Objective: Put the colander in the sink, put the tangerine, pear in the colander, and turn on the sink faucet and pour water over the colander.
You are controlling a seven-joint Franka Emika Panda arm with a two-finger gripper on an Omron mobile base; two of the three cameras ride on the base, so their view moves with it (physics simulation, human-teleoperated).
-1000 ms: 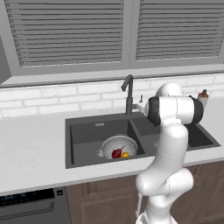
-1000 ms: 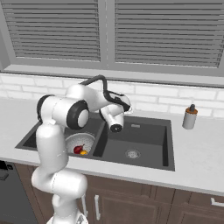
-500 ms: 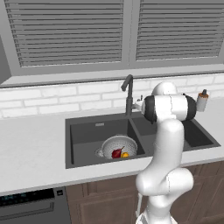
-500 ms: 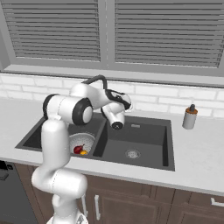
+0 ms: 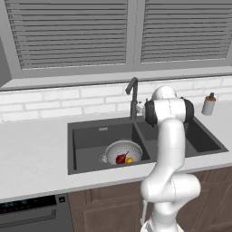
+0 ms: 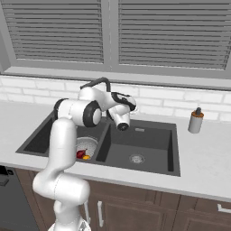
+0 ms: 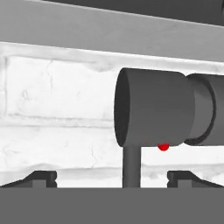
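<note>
Since the earlier pictures, the arm's big elbow joint is swinging a little to the left in the left base view, and the wrist is easing closer to the sink faucet (image 5: 132,97), while the fruit and the bowl are staying put.

Nearest, in the hand view, the gripper (image 7: 112,177) is holding its two dark tips wide apart, jaws open, with the faucet's thin lever stem rising between them and touching neither. Just beyond, the faucet's smooth dark cylinder body (image 7: 155,108) is lying crosswise, a small red dot under it, matte white brick wall behind.

Lower down, the colander (image 5: 123,151), a round perforated silvery bowl, is sitting in the left basin of the charcoal sink (image 5: 90,136), holding the maroon pear (image 5: 121,158) and the orange tangerine (image 5: 129,160) side by side. The right basin (image 6: 144,144) is lying bare around its silver drain, with open room.

Farther right, a small soap bottle (image 6: 195,121) is standing on the pale counter.
</note>
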